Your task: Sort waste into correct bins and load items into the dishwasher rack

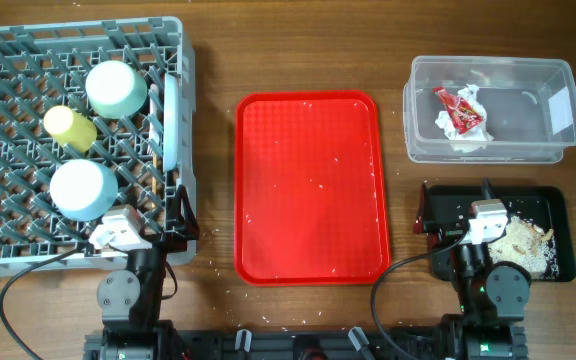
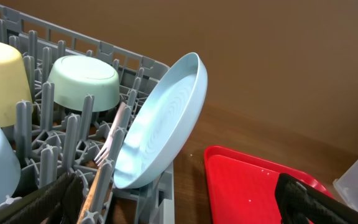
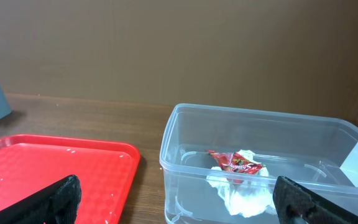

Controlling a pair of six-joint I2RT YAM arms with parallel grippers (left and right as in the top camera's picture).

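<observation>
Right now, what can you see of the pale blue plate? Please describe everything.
The pale blue plate is round and smooth, plastic by its look, with a raised rim and faint rings in its well. It seems clean. It stands on edge at the right side of the grey dishwasher rack, top leaning outward, hollow face toward the bowls. A white plastic fork and a wooden stick stand close beside it; contact is unclear.

Glossy red plastic tray [image 1: 308, 180], clear tub [image 1: 528, 125], matt grey rack [image 1: 8, 230], wood tbl [image 1: 213, 60].
</observation>
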